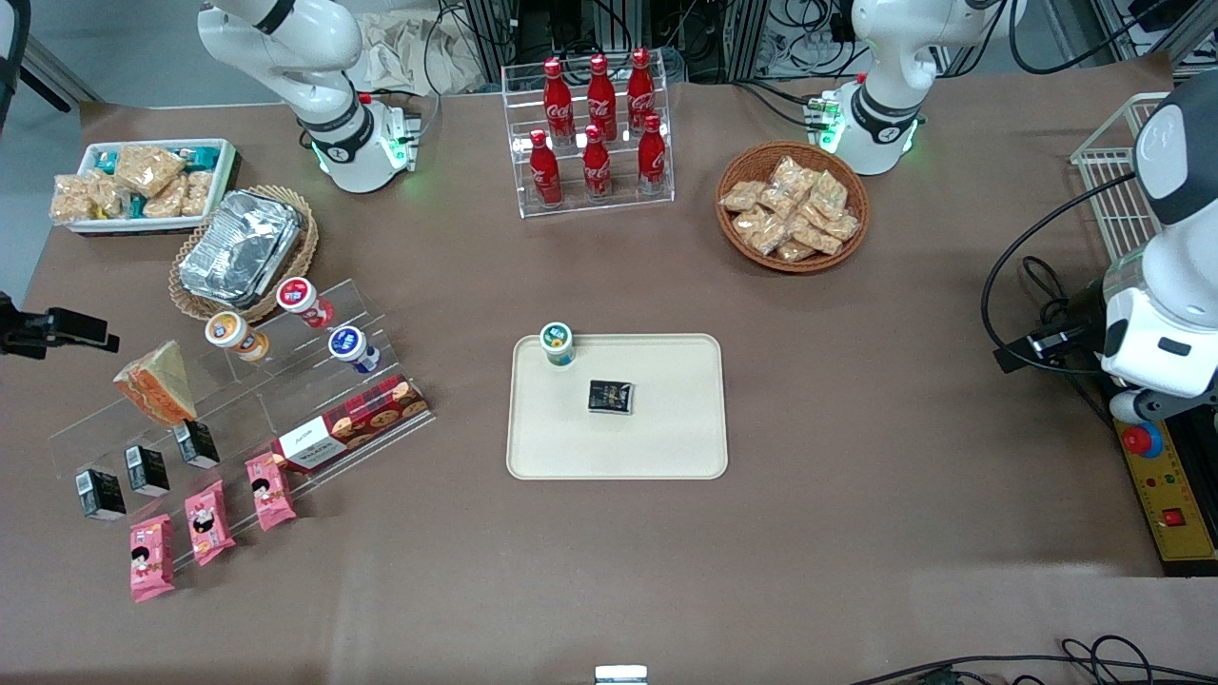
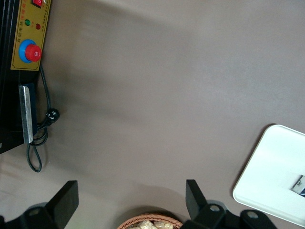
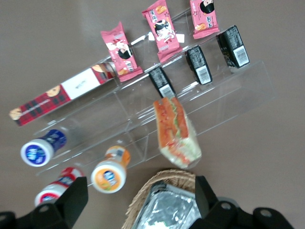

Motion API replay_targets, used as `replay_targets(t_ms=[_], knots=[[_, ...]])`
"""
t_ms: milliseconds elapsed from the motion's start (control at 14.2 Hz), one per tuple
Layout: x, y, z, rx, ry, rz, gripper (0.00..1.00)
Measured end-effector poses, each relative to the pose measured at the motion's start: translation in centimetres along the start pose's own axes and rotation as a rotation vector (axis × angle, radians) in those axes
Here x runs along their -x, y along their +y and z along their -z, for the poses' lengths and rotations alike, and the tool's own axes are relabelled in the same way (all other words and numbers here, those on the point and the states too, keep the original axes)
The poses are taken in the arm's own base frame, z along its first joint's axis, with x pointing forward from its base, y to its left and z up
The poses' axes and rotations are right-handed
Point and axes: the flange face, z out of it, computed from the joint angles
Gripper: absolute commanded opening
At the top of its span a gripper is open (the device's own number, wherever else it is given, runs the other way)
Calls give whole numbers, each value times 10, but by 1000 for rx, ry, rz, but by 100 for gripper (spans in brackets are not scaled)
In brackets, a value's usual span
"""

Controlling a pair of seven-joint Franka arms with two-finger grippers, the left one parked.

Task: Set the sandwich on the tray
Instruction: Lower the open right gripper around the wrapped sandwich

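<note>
Hovering open and empty, our pincer (image 3: 138,198) hung above the sandwich (image 3: 175,131) on the clear stepped rack (image 3: 228,102), well apart from the tray (image 1: 704,419); we figured slippery wrap could slide it into the black cartons (image 3: 198,64).

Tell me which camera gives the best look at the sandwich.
The right wrist view: the sandwich shows close up on the clear stand, filling visible, the open gripper above the foil-filled basket beside it. The front view shows it small; the left wrist view misses it.
</note>
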Motion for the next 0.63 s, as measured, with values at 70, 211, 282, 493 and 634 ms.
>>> replay_targets(t_ms=[70,211,282,493,634], knots=[[-2,7,-14,2,1,24,100],[-6,12,-41,2,-5,62,100],[-7,12,-50,2,-7,78,100],[-8,14,-71,5,-3,147,100],[-5,19,-83,3,-10,177,100]])
